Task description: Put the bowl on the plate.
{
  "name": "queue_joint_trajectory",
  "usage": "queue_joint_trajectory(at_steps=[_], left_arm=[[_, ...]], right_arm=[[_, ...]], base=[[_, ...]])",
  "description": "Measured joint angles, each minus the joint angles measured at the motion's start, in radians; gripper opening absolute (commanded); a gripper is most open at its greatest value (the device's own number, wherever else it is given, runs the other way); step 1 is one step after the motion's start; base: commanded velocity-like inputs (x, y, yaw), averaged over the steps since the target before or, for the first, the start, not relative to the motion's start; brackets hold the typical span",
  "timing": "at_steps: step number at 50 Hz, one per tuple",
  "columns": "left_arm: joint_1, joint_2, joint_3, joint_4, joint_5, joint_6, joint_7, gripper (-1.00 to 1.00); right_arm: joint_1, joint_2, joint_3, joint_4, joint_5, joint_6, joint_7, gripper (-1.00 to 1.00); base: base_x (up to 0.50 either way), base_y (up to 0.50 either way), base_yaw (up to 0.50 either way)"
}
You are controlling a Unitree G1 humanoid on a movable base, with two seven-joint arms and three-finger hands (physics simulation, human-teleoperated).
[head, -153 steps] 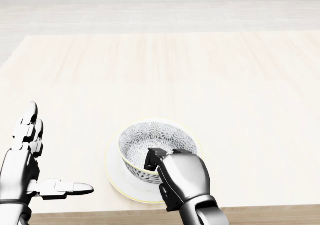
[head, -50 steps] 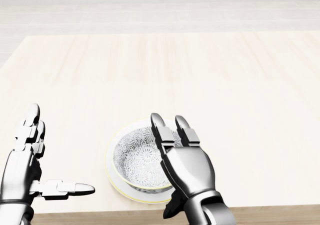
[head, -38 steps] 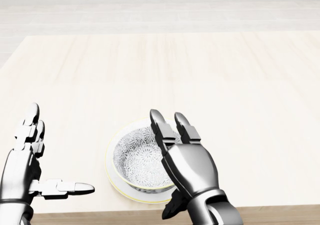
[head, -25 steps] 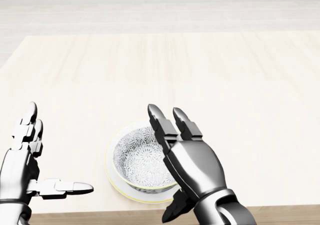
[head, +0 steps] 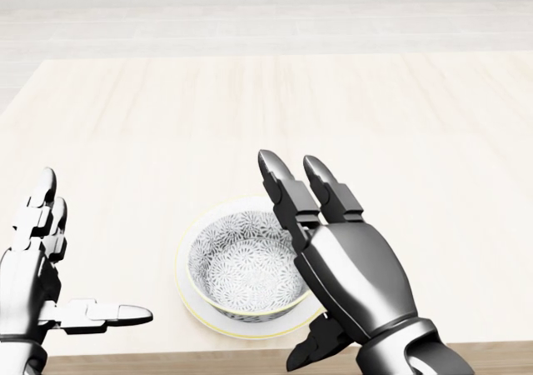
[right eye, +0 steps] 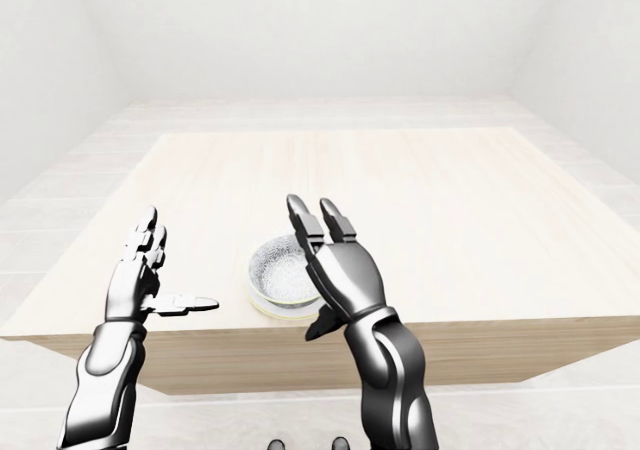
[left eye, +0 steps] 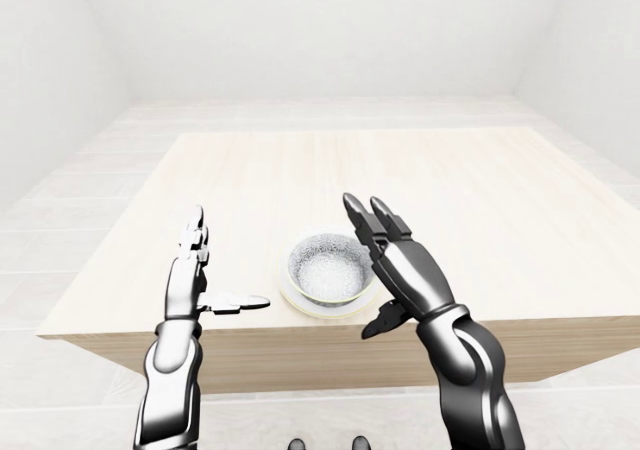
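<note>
Pale wood makes the table (head: 250, 108), and both hands sit near its bottom edge in the head view.

On the left is the left hand (head: 29, 283). It is wide open. Its fingers (head: 42, 196) point up the picture, and its thumb (head: 100, 314) sticks out flat to the right. It has hold of nothing. The thumb tip points at the plate and is near it, but there is a gap between them.

To the right of that hand is the plate (head: 196, 312). It is white with a thin yellow rim, and it lies flat on the table. The bowl (head: 237, 267) sits on the plate, in the middle of it. The bowl stands upright with its mouth facing up. It is round, so no side is longer than another. Its inside shows a grey and white flower pattern right down to the bottom.

Next comes the right hand (head: 350, 267). It is open too, with its fingers (head: 283, 187) straight and pointing up the picture and a little left. Its thumb hangs down below the palm. The bowl is just to the left of this hand, and the hand covers the right edge of the bowl in the head view. The fingers are not closed on anything. I cannot tell if the palm touches the bowl.
</note>
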Motion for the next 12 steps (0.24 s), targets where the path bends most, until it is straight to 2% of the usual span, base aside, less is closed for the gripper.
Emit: queue_joint_trajectory(at_steps=[12], left_arm=[[0.006,-0.004,0.0,-0.013,0.004,0.005,-0.002,1.0]], right_arm=[[0.004,-0.008,-0.02,-0.033,0.02,0.0,0.013,1.0]], base=[[0.0,0.0,0.0]])
